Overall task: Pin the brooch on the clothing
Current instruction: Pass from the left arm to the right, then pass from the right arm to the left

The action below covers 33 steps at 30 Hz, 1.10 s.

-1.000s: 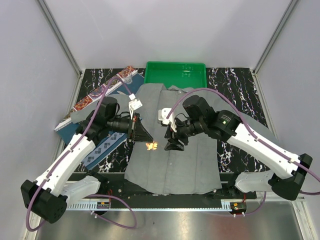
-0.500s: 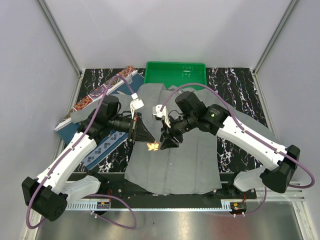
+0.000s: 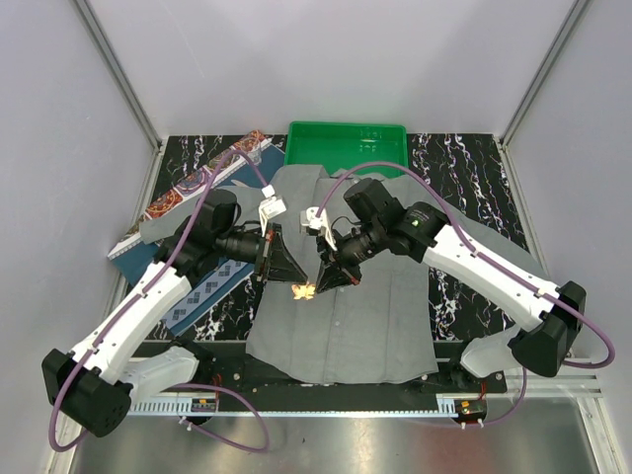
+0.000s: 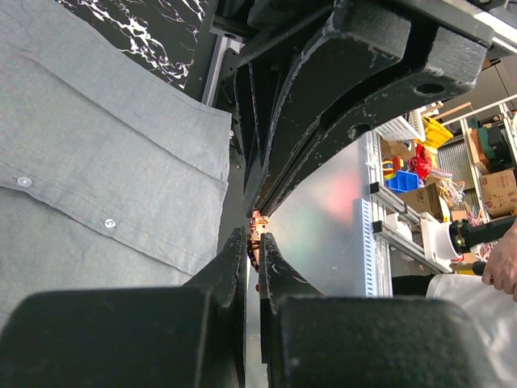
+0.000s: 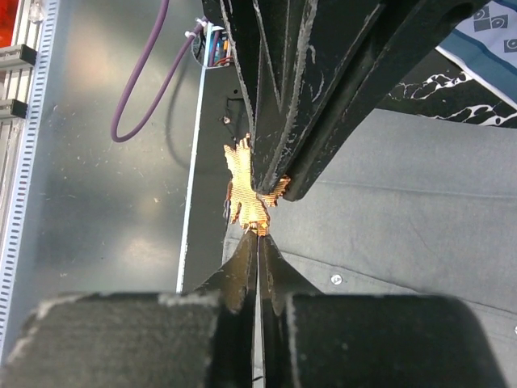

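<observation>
The brooch is a tiny orange-gold ornament held well above the grey clothing, near the shirt's left front edge. My left gripper is shut on it from the left. In the left wrist view the brooch shows as a thin sliver between the tips of that gripper. My right gripper meets it from the right. In the right wrist view that gripper is shut, with its tips pinched on the lower edge of the brooch. The clothing lies flat beneath.
A green tray stands at the back behind the collar. A dark blue patterned placemat and a long patterned strip lie left of the shirt. Black marbled table surface shows at the right.
The right arm swung left toward the brooch and its jaws closed on the brooch's edge. The left gripper kept holding the brooch in about the same place.
</observation>
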Tool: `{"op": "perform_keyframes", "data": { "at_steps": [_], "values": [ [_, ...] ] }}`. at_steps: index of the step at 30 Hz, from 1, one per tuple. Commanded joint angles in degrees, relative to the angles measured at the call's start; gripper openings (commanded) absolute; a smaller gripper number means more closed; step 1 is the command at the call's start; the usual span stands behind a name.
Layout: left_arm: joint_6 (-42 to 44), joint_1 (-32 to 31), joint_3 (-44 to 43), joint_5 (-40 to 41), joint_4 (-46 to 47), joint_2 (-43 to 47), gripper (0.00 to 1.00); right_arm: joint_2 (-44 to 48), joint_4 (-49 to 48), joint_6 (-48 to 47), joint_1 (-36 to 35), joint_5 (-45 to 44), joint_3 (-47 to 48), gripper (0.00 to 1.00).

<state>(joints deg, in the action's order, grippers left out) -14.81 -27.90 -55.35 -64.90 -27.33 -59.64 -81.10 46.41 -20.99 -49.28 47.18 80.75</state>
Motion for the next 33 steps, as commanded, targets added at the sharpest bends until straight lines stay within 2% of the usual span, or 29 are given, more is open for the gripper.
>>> {"op": "perform_keyframes", "data": {
  "at_steps": [1, 5, 6, 7, 8, 11, 12, 16, 17, 19, 24, 33],
  "values": [
    [0.9, -0.3, -1.1, -1.0, 2.2, 1.2, 0.0, 0.6, 0.0, -0.9, 0.4, 1.8, 2.7, 0.0],
    [1.2, -0.3, -1.5, 0.1, 2.2, 0.9, 0.03, -0.1, -0.4, 1.3, 1.8, 2.5, 3.3, 0.0],
    [1.1, -0.3, -1.7, 0.4, 2.2, 0.9, 0.08, -0.4, -0.7, 2.5, 2.3, 2.7, 3.4, 0.0],
    [1.0, -0.3, -1.7, 0.6, 2.2, 0.9, 0.31, -0.4, -1.0, 3.1, 2.7, 3.4, 3.4, 0.0],
    [0.9, -0.2, -1.8, 0.8, 2.2, 0.9, 0.41, -0.5, -2.1, 4.1, 4.0, 3.8, 3.5, 0.0],
    [0.3, 2.0, -2.1, 0.4, 2.6, 1.4, 0.58, -1.0, -4.3, 7.7, 6.5, 5.5, 3.4, 0.0],
    [-2.0, 2.9, -1.3, -0.5, 4.1, 1.8, 0.6, -1.2, -4.9, 9.6, 7.0, 5.8, 3.4, 0.0],
    [-10.8, 12.6, 4.0, -0.9, 15.6, 5.2, 0.75, -1.7, -8.1, 14.0, 8.9, 8.5, 2.8, 0.0],
    [-12.7, 14.1, 5.4, -0.8, 20.8, 6.0, 0.82, -2.0, -9.8, 16.1, 9.1, 8.8, 2.6, 0.0],
    [-17.3, 16.1, 9.5, -0.3, 25.6, 7.8, 0.85, -2.2, -11.9, 18.3, 9.9, 10.5, 2.3, 0.0],
    [-24.1, 15.8, 16.7, 2.8, 41.9, 10.8, 0.84, -3.1, -18.8, 25.9, 10.7, 12.3, 2.0, 0.0],
    [-28.2, 10.8, 16.4, 4.1, 49.7, 7.6, 0.74, -4.5, -23.3, 31.9, 11.1, 13.6, 1.4, 0.0]
  ]
}}
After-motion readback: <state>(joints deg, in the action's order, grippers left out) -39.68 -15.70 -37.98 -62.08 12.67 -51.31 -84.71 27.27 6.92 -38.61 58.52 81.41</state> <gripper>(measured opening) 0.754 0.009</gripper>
